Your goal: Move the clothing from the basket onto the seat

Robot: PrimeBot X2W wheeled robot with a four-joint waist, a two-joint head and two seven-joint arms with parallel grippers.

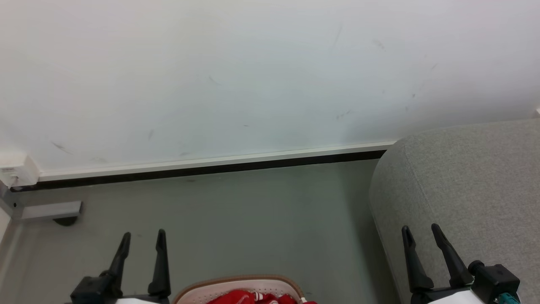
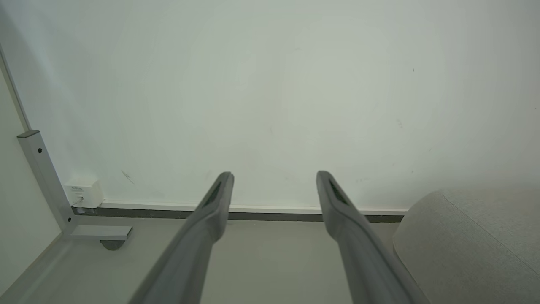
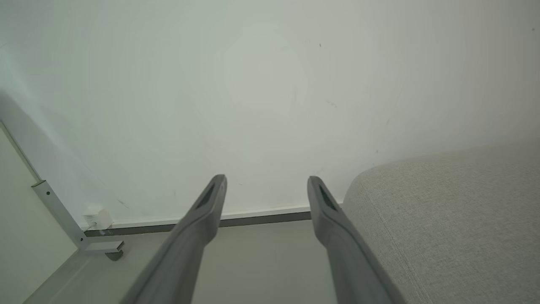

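Beneath the white wall (image 1: 253, 76), grey floor (image 1: 253, 219) borders the seat (image 1: 464, 181); left gripper (image 1: 144, 233) and right gripper (image 1: 420, 227) gape empty.

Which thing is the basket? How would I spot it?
Start at the big grey sofa on the right, then look left across the grey floor to the picture's bottom edge. The basket is there: white, holed, tan-rimmed, with red clothing inside.

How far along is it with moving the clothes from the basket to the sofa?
Done: nothing visible; the part of the seat in view is bare. In hand: nothing; the left gripper and right gripper are open and empty. Left: the red clothing lies in the basket, so the whole move remains.
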